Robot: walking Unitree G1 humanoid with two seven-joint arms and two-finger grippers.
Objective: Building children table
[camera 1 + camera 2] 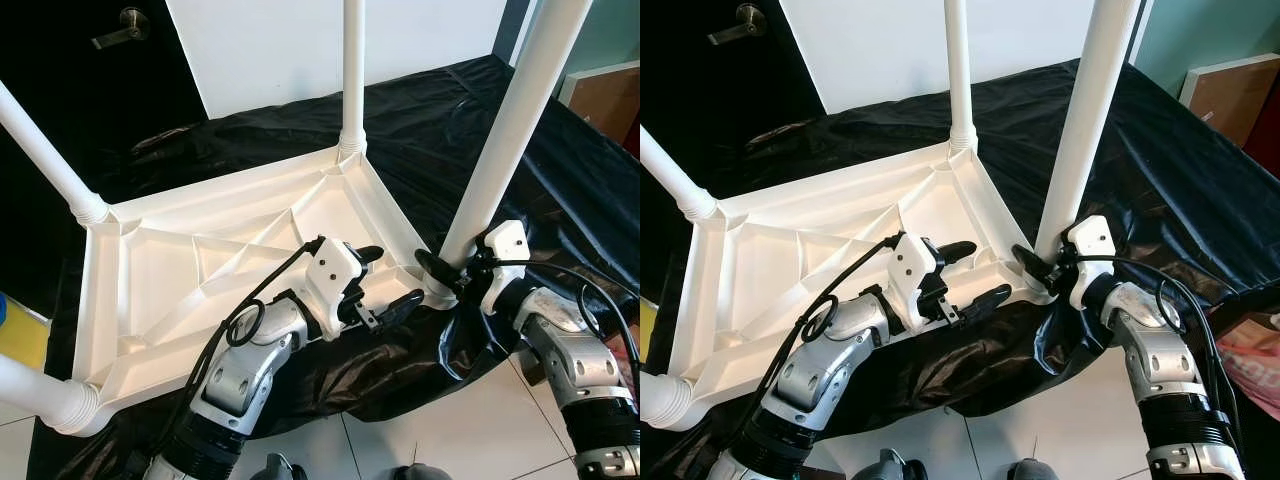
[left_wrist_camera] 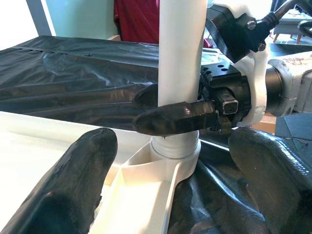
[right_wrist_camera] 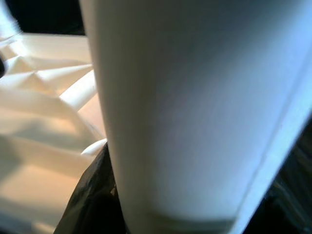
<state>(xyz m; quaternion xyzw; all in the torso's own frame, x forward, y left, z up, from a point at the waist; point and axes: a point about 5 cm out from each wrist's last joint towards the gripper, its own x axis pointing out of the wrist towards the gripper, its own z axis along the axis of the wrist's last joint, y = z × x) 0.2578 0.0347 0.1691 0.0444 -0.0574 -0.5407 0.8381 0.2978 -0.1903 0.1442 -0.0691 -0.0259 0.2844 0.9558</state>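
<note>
While the right gripper point(image 1: 447, 268) pinched the base of the near-right leg point(image 1: 505, 130) just above its corner socket, the table point(image 1: 170, 290) lay upside down on a black sheet point(image 1: 420, 120).

Nearest: left gripper point(image 1: 385, 283), fingers spread and holding nothing, hovering over the near edge of the tabletop beside that corner.

Same corner: the gripped leg stood tilted, leaning away to the right. Judged risk: a leg not seated true could jam or pop out if turned or pushed at that angle.

Tabletop: unrestrained on the slippery sheet, near edge close to the sheet's drop-off; a hard push could slide the whole piece.

Left side: two legs point(image 1: 45, 150) fitted, angled outward.

Farthest: back leg point(image 1: 352, 70) upright; white wall and dark door point(image 1: 80, 70) beyond.
</note>
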